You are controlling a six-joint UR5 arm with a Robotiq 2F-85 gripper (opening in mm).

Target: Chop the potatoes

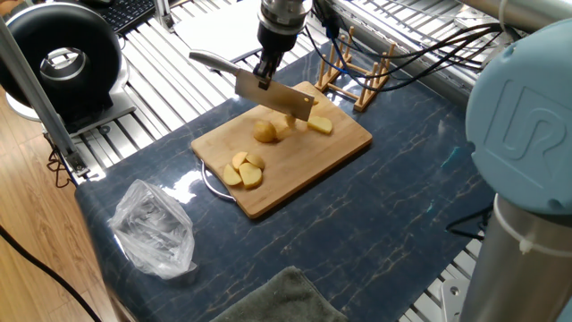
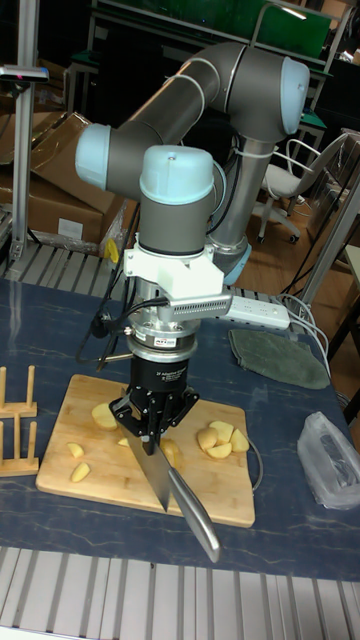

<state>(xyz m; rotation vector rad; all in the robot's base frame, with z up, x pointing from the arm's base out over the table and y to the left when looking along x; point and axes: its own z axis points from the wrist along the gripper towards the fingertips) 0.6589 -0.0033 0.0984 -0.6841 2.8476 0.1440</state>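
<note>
Pale-yellow potatoes (image 1: 246,169), marbled navy table (image 1: 384,215)

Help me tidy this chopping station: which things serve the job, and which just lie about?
For the job: potatoes, knife held in the claw, bamboo board.
Lying about: crumpled plastic bag, grey cloth, wooden rack.
</note>
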